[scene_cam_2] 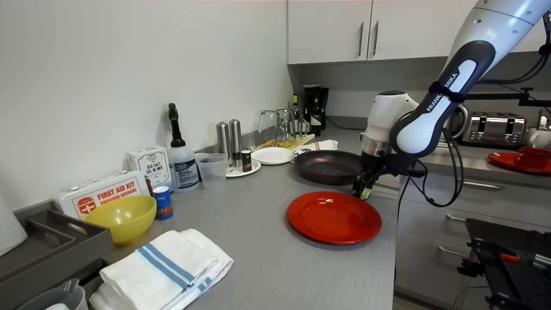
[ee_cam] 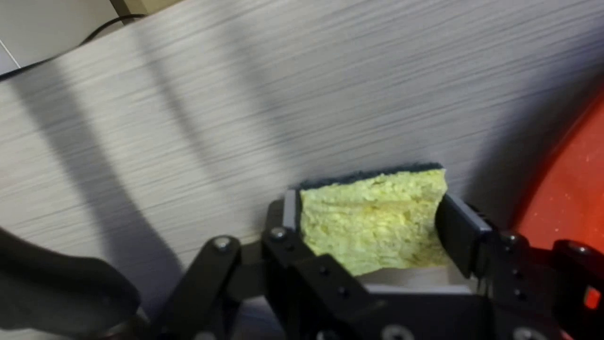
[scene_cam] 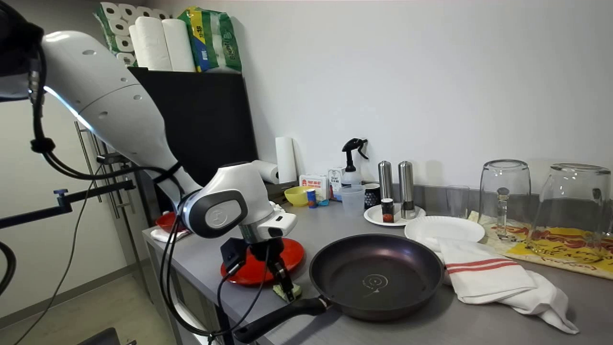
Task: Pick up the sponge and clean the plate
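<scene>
The yellow sponge [ee_cam: 375, 219], with a dark layer on its far side, sits between both fingers of my gripper [ee_cam: 370, 208] in the wrist view. Both fingers press against its ends, and the right end is dented. In an exterior view the sponge [scene_cam: 297, 290] is at or just above the grey counter; I cannot tell which. The gripper [scene_cam_2: 362, 186] points down beside the glossy red plate [scene_cam_2: 334, 217], between it and the pan. The plate also shows in an exterior view [scene_cam: 293, 254], partly hidden by the gripper, and at the wrist view's right edge [ee_cam: 571, 189].
A black frying pan [scene_cam: 378, 275] stands close to the gripper, its handle [scene_cam: 287, 316] reaching the counter's front edge. A white cloth [scene_cam: 483, 273] and white plate [scene_cam: 445, 229] lie beyond it. A folded towel [scene_cam_2: 163, 269] and yellow bowl [scene_cam_2: 125, 217] are past the red plate.
</scene>
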